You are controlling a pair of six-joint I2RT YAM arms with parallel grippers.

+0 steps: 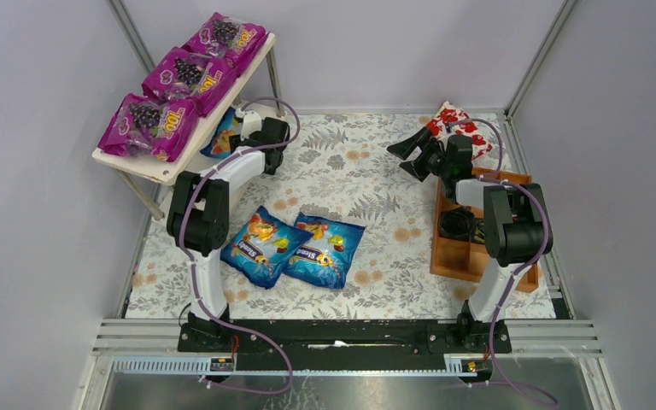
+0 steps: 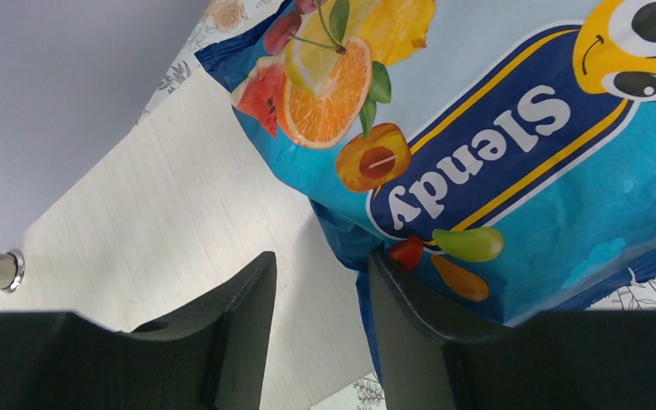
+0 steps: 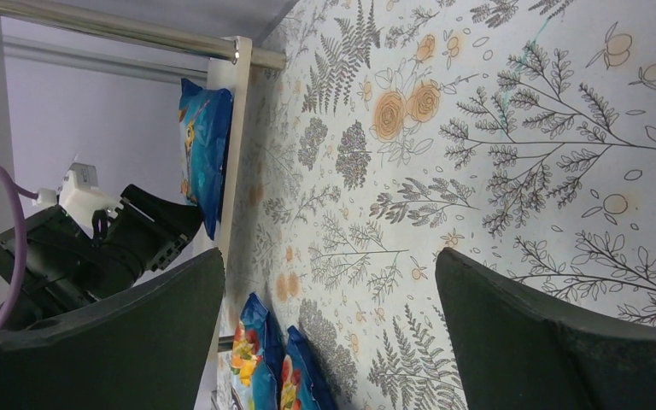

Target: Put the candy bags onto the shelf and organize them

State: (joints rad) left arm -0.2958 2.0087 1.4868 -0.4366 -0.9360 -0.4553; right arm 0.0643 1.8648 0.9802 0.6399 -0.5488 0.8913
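Shelf [image 1: 155,171]: purple bags [image 1: 186,75] top, blue bag [image 2: 512,145] below. Left pincer [image 2: 320,266] narrow, right pincer [image 3: 329,273] wide.

Six candy bags in all. Three purple candy bags [image 1: 190,79] lie in a row on the top board of the one shelf [image 1: 158,168], far left. Three blue candy bags [image 1: 262,244]: one on the shelf's lower board, two side by side on the counter [image 1: 376,179], near centre. One red-and-white package [image 1: 459,126] sits far right. One wooden tray [image 1: 457,248] sits right.
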